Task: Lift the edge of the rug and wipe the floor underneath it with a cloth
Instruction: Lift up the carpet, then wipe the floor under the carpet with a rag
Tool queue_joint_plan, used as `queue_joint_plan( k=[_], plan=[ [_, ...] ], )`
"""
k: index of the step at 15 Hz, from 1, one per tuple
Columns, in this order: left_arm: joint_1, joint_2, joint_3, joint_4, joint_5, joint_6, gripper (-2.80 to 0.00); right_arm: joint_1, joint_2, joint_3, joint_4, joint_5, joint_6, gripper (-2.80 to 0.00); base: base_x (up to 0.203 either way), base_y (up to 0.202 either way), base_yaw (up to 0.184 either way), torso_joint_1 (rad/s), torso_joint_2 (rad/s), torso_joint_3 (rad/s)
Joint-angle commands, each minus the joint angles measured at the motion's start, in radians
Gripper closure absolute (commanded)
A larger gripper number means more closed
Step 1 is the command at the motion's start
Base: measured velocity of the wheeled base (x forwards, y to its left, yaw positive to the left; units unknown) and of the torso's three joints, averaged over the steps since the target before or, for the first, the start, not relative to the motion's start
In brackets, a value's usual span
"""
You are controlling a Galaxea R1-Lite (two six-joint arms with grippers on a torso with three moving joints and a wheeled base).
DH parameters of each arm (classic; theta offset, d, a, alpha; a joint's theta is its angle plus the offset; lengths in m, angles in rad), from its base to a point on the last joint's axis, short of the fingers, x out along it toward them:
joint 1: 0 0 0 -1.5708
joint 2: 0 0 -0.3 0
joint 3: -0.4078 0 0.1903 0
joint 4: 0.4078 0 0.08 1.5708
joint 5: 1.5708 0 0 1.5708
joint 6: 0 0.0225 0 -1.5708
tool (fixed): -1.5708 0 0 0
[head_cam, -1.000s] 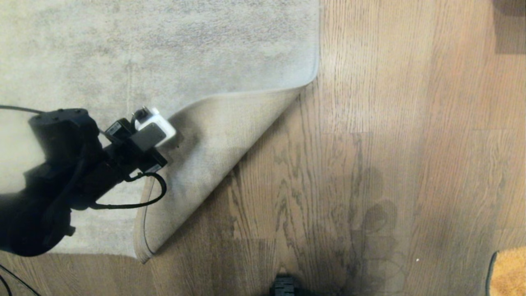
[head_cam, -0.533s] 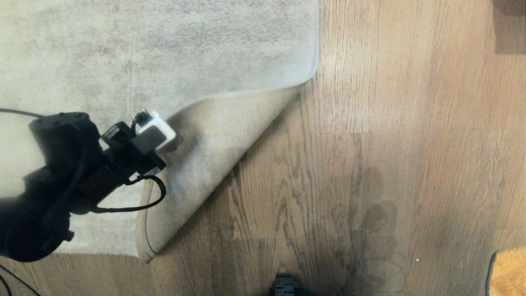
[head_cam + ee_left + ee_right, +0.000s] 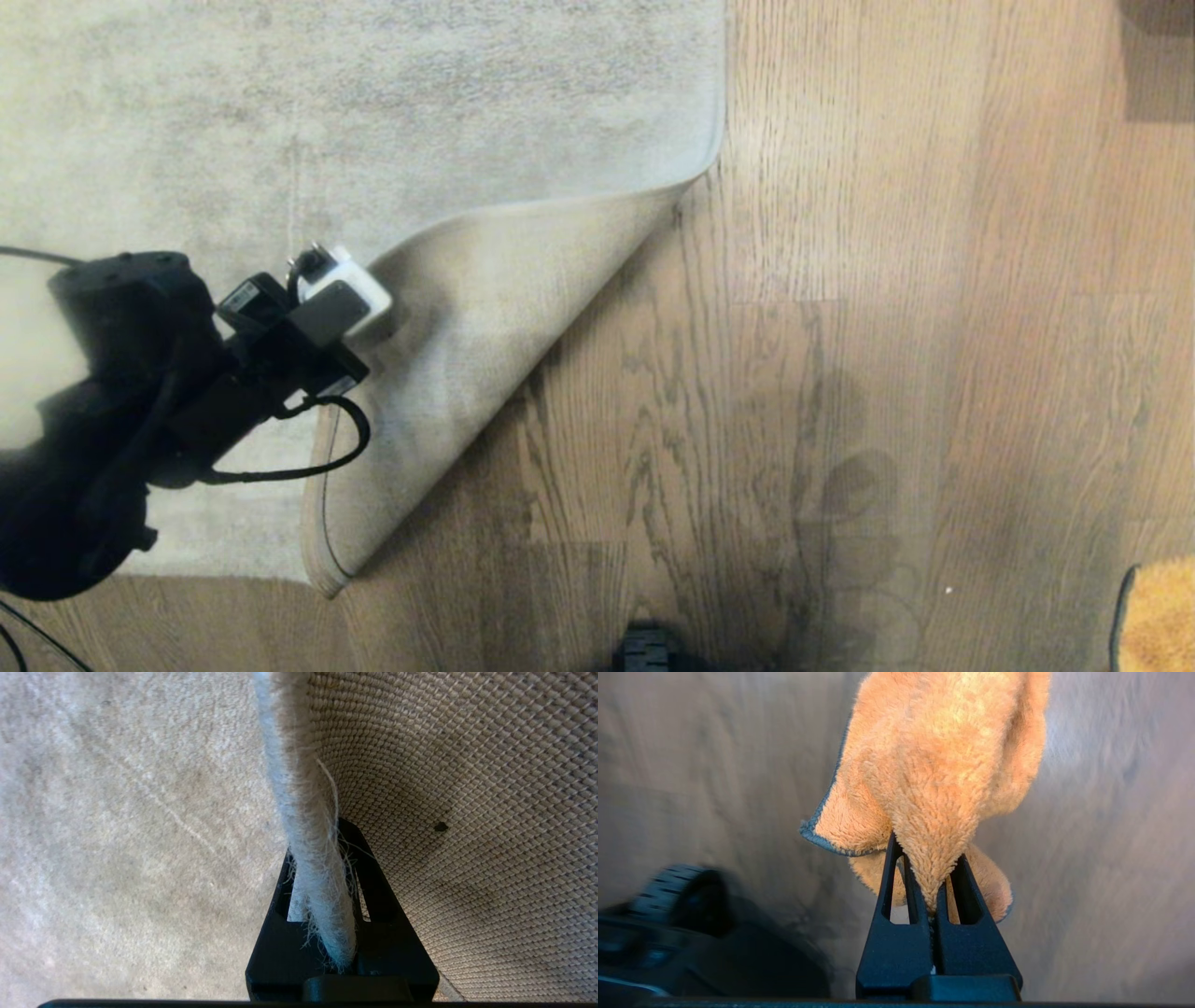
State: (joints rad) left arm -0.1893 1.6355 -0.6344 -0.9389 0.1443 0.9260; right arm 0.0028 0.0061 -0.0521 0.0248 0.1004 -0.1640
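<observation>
The left gripper is pinching the rug edge, its black fingers clamped on either side of the fuzzy border. In the head view the left arm is reaching in from the lower left, and the rug edge is lying folded back over the rug's pile, showing its beige woven backing as a triangular flap. The fold line is running diagonally from the rug's right border down toward its near border. Beside that fold, the floor is lying bare, brown planks stretching wide to the right and toward the robot, with only a soft shadow across them. The right gripper is hanging above the floor with its fingers closed on the cloth, an orange fuzzy piece with a dark grey trim. The cloth is just showing at the lower right corner of the head view, well apart from the fold.
</observation>
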Motion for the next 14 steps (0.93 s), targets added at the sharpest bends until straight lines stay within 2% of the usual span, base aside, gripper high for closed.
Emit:
queue_joint_plan(
  k=[1,5,10,14],
  plan=[
    [0.0,-0.031,0.037,-0.007,0.002,0.004,0.0,0.001,0.091,-0.067,0.006,0.036,-0.001,0.0,0.0,0.0,0.0,0.0,0.0,0.0],
    [-0.002,-0.066,0.091,-0.008,0.001,0.004,0.0,0.003,0.4,-0.173,-0.088,0.11,-0.003,0.0,0.0,0.0,0.0,0.0,0.0,0.0],
    [-0.002,-0.06,0.09,-0.008,0.0,0.004,0.0,0.018,0.745,-0.222,-0.299,0.304,-0.034,0.0,0.0,0.0,0.0,0.0,0.0,0.0],
    [-0.001,-0.055,0.09,-0.008,0.0,0.002,0.0,0.183,1.003,-0.244,-0.472,0.342,-0.045,0.0,0.0,0.0,0.0,0.0,0.0,0.0]
  ],
)
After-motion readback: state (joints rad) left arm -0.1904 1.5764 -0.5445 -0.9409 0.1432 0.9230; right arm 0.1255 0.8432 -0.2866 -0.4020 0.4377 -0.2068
